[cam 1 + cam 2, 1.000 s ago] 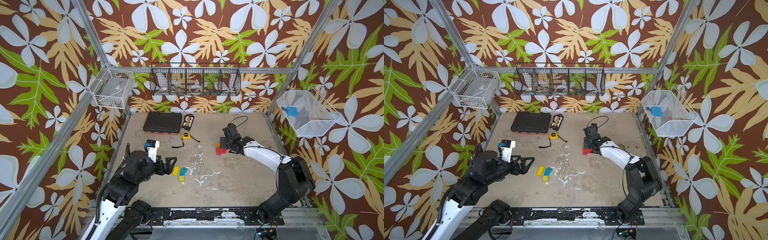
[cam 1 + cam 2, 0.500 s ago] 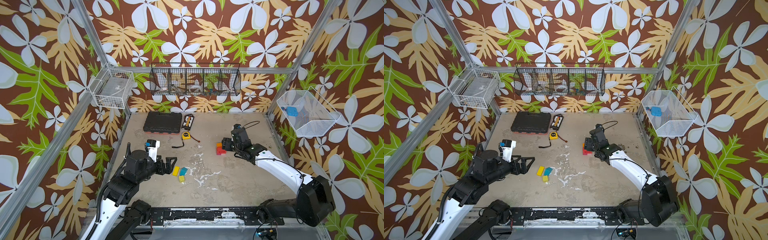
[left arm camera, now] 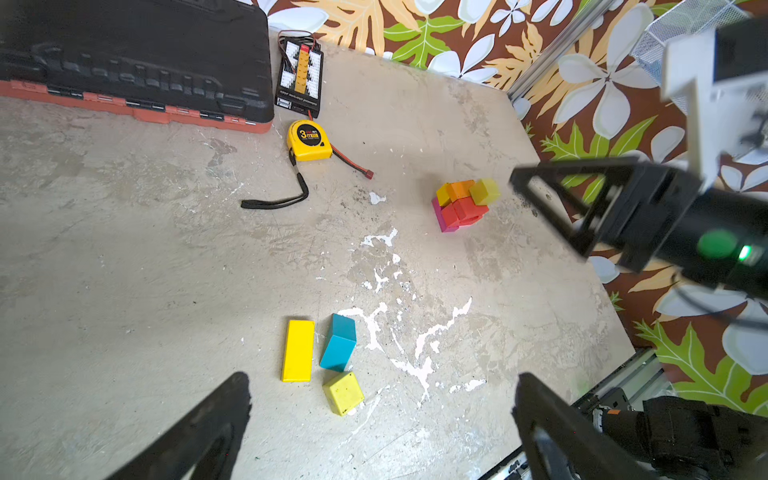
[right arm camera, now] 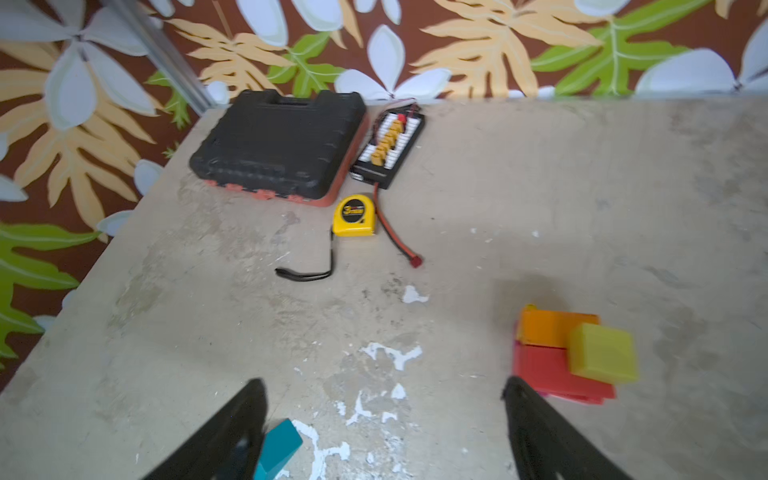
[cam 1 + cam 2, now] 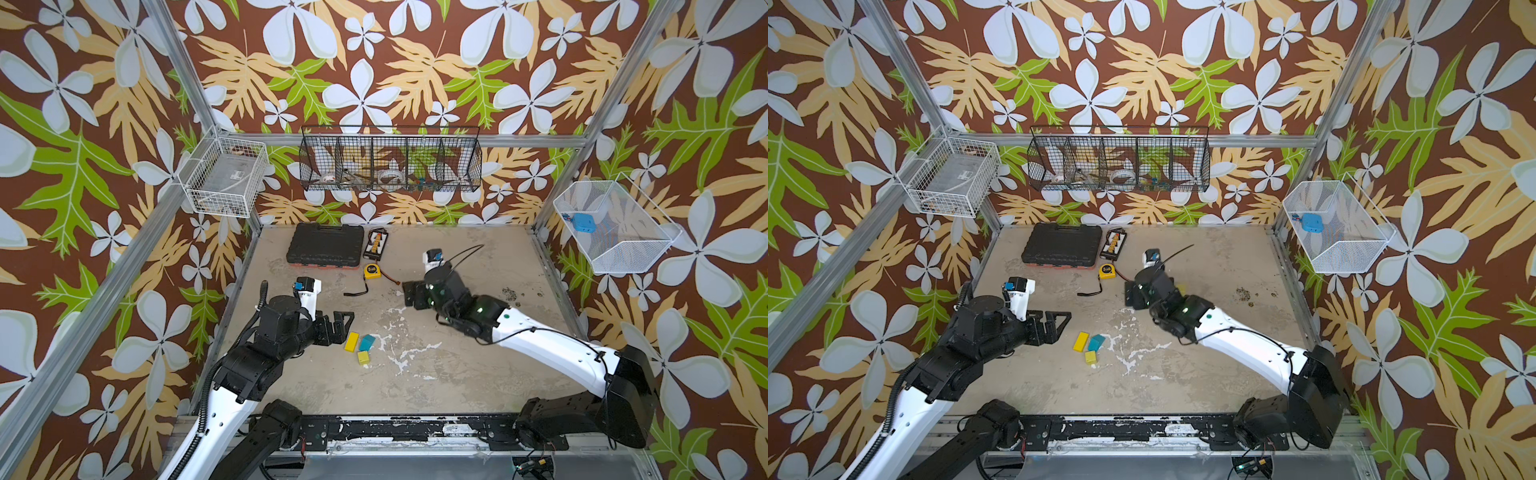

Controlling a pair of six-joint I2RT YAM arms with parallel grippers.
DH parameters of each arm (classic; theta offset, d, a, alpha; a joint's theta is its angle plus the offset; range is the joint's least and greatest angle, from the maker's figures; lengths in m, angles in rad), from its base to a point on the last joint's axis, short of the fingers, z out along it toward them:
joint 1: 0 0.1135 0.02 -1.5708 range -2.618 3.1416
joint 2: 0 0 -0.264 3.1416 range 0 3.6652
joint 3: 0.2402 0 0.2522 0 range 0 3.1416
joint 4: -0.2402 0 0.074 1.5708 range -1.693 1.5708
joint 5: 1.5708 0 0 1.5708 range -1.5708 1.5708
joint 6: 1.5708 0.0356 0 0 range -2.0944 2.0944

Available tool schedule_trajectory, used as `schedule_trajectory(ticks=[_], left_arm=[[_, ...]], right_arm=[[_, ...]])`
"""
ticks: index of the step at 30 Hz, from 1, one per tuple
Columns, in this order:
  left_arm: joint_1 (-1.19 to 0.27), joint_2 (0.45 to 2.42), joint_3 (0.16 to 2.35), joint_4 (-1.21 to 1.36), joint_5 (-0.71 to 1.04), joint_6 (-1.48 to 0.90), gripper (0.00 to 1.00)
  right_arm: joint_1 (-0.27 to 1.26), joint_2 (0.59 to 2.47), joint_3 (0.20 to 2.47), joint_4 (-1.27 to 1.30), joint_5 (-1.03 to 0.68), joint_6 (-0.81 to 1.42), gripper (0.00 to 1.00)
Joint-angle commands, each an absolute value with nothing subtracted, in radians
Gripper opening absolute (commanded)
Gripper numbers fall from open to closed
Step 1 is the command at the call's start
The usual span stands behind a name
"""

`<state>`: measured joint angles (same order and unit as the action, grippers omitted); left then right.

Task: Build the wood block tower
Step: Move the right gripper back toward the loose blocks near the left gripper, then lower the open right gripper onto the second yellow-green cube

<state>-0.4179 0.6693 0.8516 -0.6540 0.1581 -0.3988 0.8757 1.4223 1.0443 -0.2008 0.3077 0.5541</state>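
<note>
Step in hand, by my reading: between placements. The tower (image 3: 461, 205) stands mid-table, well apart from the tape measure (image 3: 309, 139). It is squat: magenta base, red, then orange and yellow, with a yellow-green cube (image 3: 485, 191) topmost at one end. The right gripper (image 4: 382, 384) hangs beside it, fingers wide apart, empty. The left gripper (image 3: 381, 380), fingers likewise spread and empty, hovers just short of three loose blocks: yellow brick (image 5: 351, 341), teal block (image 5: 367, 343), small yellow cube (image 5: 363, 357). The brick lies flat, long axis toward the back wall, slightly skewed; the teal block lies roughly parallel. Next move likely calls for closing across the brick's narrow width.
</note>
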Motion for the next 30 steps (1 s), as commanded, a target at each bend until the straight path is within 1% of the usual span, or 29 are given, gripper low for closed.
schedule_trajectory(ticks=[1,3,6,10,15,18,23,27,30], left_arm=[[-0.416,0.675,0.855,-0.646,0.158,-0.396,1.0],[-0.416,0.684,0.856,-0.652,0.152,-0.397,1.0],[-0.416,0.675,0.856,-0.653,0.145,-0.4,1.0],[-0.399,0.682,0.864,-0.656,0.132,-0.397,1.0],[-0.257,0.721,0.865,-0.658,0.142,-0.392,1.0],[-0.224,0.712,0.865,-0.654,0.146,-0.39,1.0],[-0.217,0.711,0.866,-0.652,0.154,-0.385,1.0],[-0.218,0.706,0.865,-0.65,0.158,-0.387,1.0],[-0.218,0.694,0.863,-0.649,0.162,-0.385,1.0]], right_arm=[[0.882,1.484,0.984,-0.11,0.318,0.545,0.9],[0.906,1.567,1.101,-0.222,0.349,0.572,0.88],[0.969,1.638,1.173,-0.255,0.363,0.561,0.87],[1.028,1.673,1.122,-0.196,0.334,0.59,0.86],[1.086,1.707,1.094,-0.134,0.294,0.628,0.85],[1.141,1.757,1.134,-0.142,0.308,0.635,0.84],[1.195,1.828,1.174,-0.126,0.281,0.665,0.76],[1.241,1.881,1.201,-0.119,0.307,0.686,0.74],[1.251,1.936,1.259,-0.166,0.332,0.693,0.69]])
